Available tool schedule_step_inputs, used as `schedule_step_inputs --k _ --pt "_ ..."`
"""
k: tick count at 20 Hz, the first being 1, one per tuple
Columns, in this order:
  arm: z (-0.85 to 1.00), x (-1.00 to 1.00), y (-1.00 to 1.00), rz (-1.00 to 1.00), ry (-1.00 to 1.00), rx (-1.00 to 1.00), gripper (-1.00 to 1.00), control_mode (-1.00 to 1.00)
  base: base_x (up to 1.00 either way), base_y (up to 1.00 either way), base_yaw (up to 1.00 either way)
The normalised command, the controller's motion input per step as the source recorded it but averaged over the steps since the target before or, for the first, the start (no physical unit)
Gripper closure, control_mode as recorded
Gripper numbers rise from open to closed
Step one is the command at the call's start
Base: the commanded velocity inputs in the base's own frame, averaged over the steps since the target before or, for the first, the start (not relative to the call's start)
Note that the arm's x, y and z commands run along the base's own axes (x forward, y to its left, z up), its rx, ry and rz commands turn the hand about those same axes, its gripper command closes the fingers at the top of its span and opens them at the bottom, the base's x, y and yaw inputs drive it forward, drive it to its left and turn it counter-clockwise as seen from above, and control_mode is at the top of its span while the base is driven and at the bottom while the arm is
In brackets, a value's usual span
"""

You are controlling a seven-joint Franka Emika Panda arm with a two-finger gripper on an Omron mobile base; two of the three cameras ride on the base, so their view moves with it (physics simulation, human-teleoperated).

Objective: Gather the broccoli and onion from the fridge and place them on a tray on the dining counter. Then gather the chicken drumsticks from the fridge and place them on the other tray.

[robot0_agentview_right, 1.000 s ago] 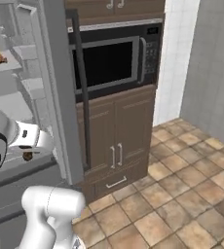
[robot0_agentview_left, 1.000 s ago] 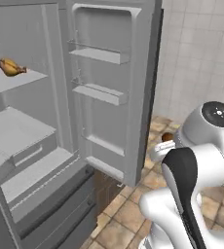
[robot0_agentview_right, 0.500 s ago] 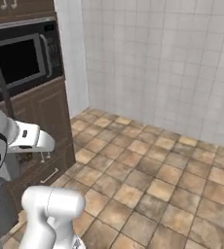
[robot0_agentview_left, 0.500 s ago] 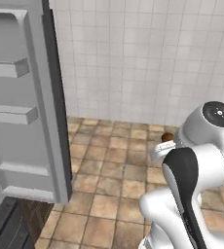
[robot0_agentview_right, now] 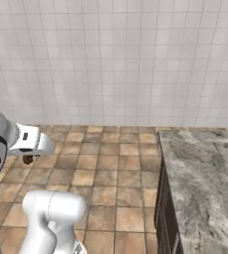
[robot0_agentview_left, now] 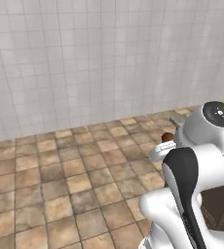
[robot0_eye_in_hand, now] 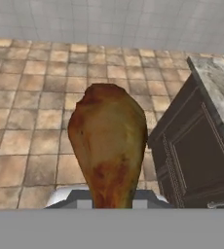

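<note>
My gripper (robot0_eye_in_hand: 112, 202) is shut on one of the chicken drumsticks (robot0_eye_in_hand: 109, 146). It is golden-brown, its plump end points away from the hand, and it hangs above the tiled floor. A little of the drumstick (robot0_agentview_left: 167, 137) shows at the gripper (robot0_agentview_left: 165, 142) in the left base view. In the right base view the drumstick (robot0_agentview_right: 28, 159) peeks out under the gripper (robot0_agentview_right: 29, 157). The fridge, broccoli, onion and trays are out of view. A grey-beige marbled counter (robot0_agentview_right: 205, 168) stands to the right. I cannot tell whether it is the dining counter.
A white tiled wall (robot0_agentview_left: 94, 63) rises ahead over a brown tiled floor (robot0_agentview_left: 60, 185). The marbled counter (robot0_eye_in_hand: 221, 87) has dark panelled cabinet fronts (robot0_eye_in_hand: 192, 160) beneath it, close to the right of the hand.
The base has turned. Both base views swung from the open fridge and the microwave cabinet to the tiled wall and a stone counter. The drumstick stays in the shut gripper.
</note>
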Motion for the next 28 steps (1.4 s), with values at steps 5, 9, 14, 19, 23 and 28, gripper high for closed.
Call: schedule_step_inputs --k 5,9,14,19,23,28 --pt "0.0 0.0 0.0 0.0 0.0 0.0 1.0 1.0 1.0 -0.2 -0.28" --pt "0.0 0.0 0.0 0.0 0.0 0.0 1.0 1.0 1.0 0.05 -0.03" --pt "0.0 0.0 0.0 0.0 0.0 0.0 1.0 1.0 1.0 0.24 -0.29" --pt "0.0 0.0 0.0 0.0 0.0 0.0 1.0 1.0 1.0 0.64 -0.59" --pt "0.0 0.0 0.0 0.0 0.0 0.0 1.0 1.0 0.93 0.62 -0.72" --pt "0.0 0.0 0.0 0.0 0.0 0.0 1.0 1.0 0.75 0.61 -0.73"
